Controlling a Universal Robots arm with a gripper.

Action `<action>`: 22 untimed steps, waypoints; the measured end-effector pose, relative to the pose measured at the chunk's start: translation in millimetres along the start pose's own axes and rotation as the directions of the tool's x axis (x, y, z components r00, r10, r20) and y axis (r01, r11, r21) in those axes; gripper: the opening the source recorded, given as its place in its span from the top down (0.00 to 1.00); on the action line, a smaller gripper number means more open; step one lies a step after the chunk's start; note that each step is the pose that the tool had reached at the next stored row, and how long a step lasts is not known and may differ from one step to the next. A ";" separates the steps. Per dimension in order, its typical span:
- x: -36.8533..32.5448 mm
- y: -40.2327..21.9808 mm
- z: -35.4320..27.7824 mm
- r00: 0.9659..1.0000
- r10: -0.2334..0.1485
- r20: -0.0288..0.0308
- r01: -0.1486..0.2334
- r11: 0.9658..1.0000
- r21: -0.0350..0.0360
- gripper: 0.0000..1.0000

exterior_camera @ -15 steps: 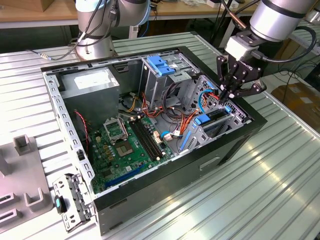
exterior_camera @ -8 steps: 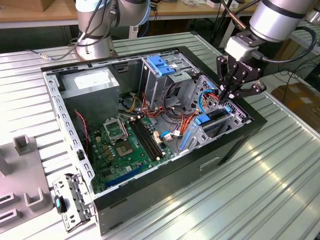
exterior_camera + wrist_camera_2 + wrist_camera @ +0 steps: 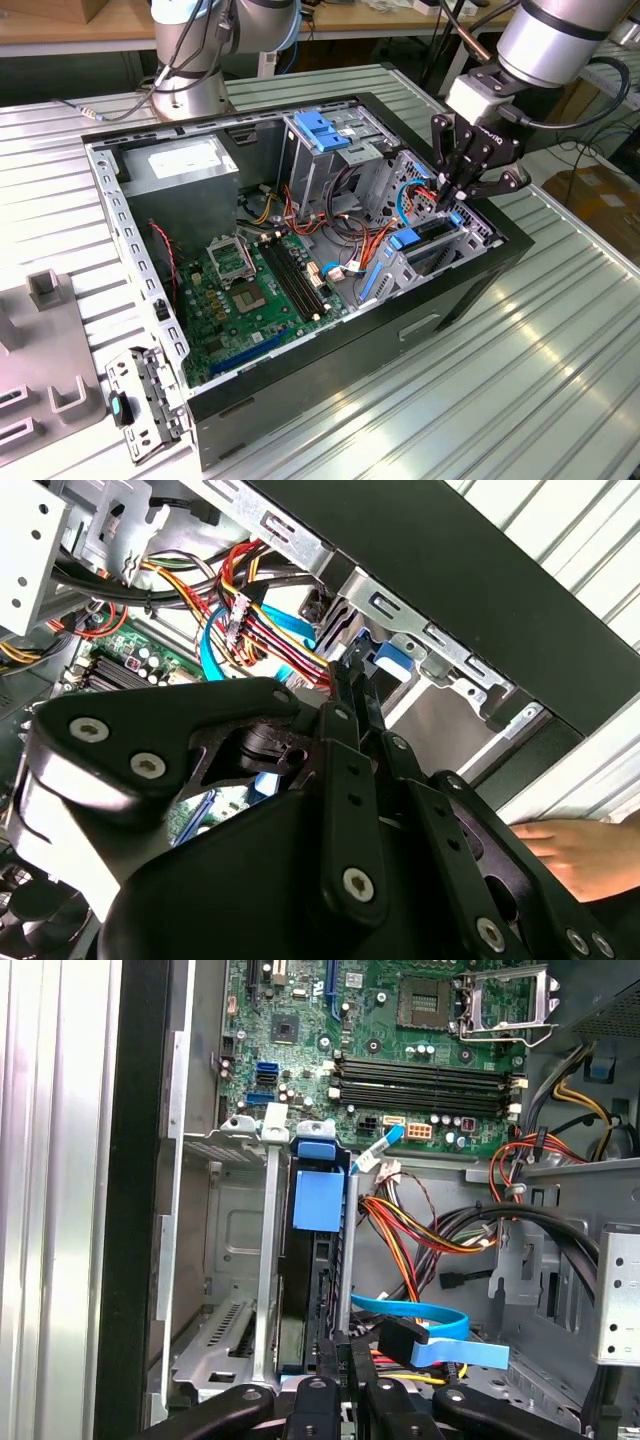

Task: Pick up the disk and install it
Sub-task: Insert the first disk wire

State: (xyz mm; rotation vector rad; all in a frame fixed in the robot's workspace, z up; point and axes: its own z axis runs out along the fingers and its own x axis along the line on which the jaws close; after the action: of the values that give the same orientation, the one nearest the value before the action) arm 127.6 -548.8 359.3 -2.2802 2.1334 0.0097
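Black gripper [image 3: 345, 1360] linkage sat closest to the lens in both wrist views, fingers drawn nearly together w/ only a thin slit between them, pinching the top edge of the disk [image 3: 318, 1260]. Disk stood on edge, already down in the drive bay [image 3: 225, 1290] at the case's front corner, its blue carrier tab showing directly beyond the fingertips in the first wrist view. Exterior view showed the gripper [image 3: 452, 200] lowered onto the same bay, blue carrier bits just under the fingertips.

Surface: ribbed grey metal table [image 3: 520, 380], w/ the open black PC case [image 3: 330, 360] lying on it. Beyond the jaws lay a green motherboard [image 3: 250, 290]; red, yellow & orange cable bundle [image 3: 440, 1230] plus a flat blue cable [image 3: 420, 1315] ran just beside the fingers. Grey power supply box [image 3: 180, 165] w/ white sticker sat at the case's far corner, well apart from the jaws. Room: wooden bench behind, cardboard boxes [image 3: 600, 190] off the table edge. A person's hand [image 3: 575, 852] rested outside the case in the second wrist view.

Writing: sticker print too small to read.
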 end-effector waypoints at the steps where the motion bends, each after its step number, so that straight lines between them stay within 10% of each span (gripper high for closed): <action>1: 0.0 0.0 0.0 1.000 0.000 0.000 0.000 1.000 0.000 0.84; 22: 4.8 5.0 2.6 1.000 0.030 0.000 -0.030 1.000 0.001 0.84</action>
State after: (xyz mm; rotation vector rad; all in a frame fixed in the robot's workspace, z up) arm 122.9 -553.9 356.5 -2.2481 2.1671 0.0093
